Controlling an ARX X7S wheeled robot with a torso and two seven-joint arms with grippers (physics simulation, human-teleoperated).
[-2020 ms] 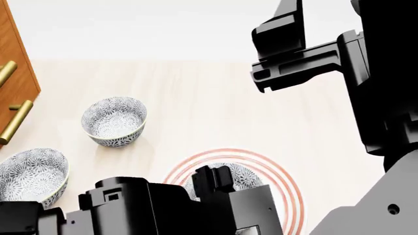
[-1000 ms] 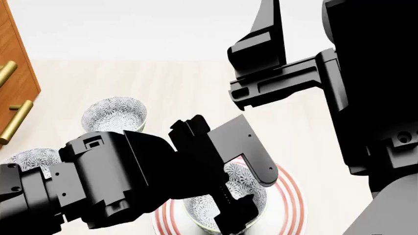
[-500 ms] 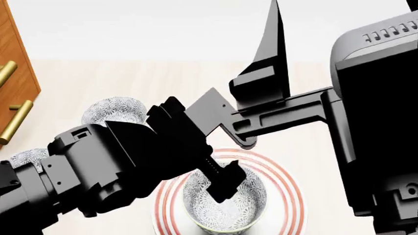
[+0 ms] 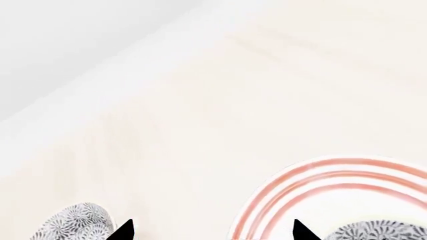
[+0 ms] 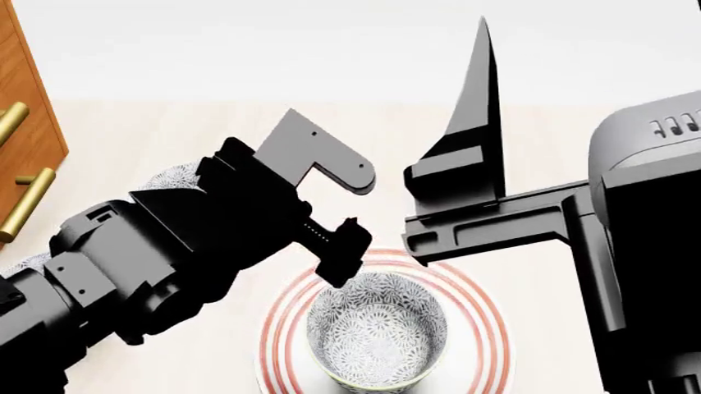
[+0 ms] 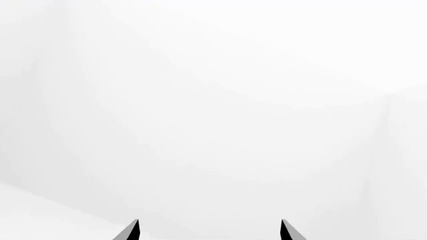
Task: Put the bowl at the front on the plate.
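The bowl, white with a grey-blue flower pattern, stands upright in the middle of the plate, a wide white plate with thin red rings. My left gripper hangs open just above and behind the bowl's rim, touching nothing. In the left wrist view the plate and a sliver of the bowl show beside the open left gripper. My right gripper is raised high to the right, open and empty; the right wrist view shows the right gripper against blank white.
A look-alike bowl peeks out behind my left arm, and another look-alike bowl lies at the left edge. A patterned bowl also shows in the left wrist view. A wooden cabinet with brass handles stands at far left.
My left gripper has let go of the bowl and lifted up and back from it. The bowl stays on the plate. My right arm has shifted a little to the right.
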